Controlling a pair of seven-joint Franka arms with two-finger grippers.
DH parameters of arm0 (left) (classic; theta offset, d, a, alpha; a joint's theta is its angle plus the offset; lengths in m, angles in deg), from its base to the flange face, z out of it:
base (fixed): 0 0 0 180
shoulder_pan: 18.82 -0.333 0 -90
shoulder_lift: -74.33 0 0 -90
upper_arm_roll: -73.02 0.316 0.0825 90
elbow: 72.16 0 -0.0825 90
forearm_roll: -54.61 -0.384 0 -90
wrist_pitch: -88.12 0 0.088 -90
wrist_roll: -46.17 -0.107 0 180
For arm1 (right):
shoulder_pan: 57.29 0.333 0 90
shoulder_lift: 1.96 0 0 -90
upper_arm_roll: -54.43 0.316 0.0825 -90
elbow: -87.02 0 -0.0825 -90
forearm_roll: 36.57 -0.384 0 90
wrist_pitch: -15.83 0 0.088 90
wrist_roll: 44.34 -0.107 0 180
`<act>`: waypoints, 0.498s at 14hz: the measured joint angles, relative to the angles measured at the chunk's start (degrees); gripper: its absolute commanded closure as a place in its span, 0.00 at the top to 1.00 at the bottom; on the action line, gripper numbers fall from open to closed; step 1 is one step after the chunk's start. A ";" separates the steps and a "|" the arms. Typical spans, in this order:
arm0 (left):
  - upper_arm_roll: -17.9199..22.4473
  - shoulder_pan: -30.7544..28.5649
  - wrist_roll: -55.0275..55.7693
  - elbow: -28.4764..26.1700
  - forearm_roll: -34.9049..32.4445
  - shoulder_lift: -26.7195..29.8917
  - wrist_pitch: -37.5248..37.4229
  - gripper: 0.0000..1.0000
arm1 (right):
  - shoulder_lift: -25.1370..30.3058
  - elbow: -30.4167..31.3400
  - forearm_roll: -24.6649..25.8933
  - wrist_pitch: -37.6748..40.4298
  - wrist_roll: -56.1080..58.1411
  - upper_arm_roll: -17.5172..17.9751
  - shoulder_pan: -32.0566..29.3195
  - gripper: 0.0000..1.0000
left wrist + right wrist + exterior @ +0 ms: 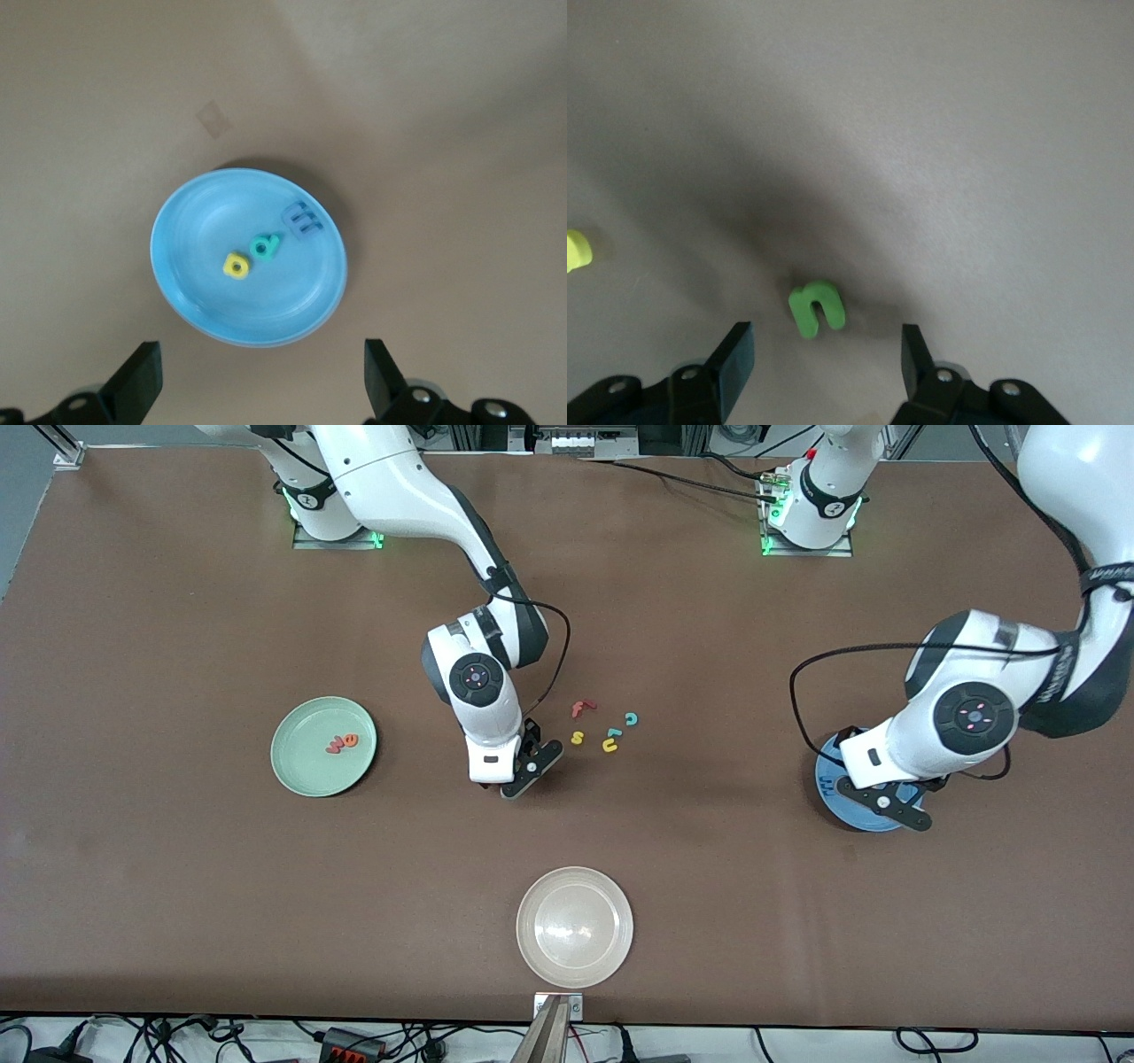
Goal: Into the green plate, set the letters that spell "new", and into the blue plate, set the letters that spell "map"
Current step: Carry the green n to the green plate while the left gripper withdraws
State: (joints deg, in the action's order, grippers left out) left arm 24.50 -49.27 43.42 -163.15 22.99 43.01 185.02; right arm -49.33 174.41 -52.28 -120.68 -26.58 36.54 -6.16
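The green plate [301, 766] lies toward the right arm's end of the table and holds the salmon "w" [335, 745] and the orange "e" [350, 740]. My right gripper [826, 354] is low over the table beside the loose letters, open. The green "n" [816, 309] lies flat just ahead of its fingers, touching neither; the front view hides it under the hand. My left gripper [261, 381] hangs open and empty over the edge of the blue plate [199, 266]. In that plate lie the yellow "a" [235, 266], the teal "p" [264, 245] and the blue "m" [303, 218].
A whitish plate [574, 926] sits near the front edge. Loose letters lie in a cluster mid-table: a red "f" [581, 708], a yellow "s" [578, 737], a teal "c" [631, 718] and a yellow "u" [610, 746].
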 measured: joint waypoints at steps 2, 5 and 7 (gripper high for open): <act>-2.55 -0.06 0.00 6.20 2.07 0.45 -7.06 1.00 | -0.98 -0.10 0.02 -1.58 0.36 0.01 0.44 0.66; -5.51 -0.14 0.00 14.55 2.69 0.72 -16.95 1.00 | -1.73 -0.18 0.12 -2.36 0.44 0.01 0.89 0.50; -6.06 -0.17 0.00 18.91 2.80 1.30 -20.63 1.00 | -1.73 -0.35 0.20 -2.37 0.54 0.01 0.99 0.38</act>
State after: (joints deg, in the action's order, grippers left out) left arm 18.44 -49.44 43.42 -144.24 25.79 44.32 164.39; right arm -51.06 174.06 -52.07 -123.05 -26.05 36.55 -5.17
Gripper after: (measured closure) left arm 0.000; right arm 0.463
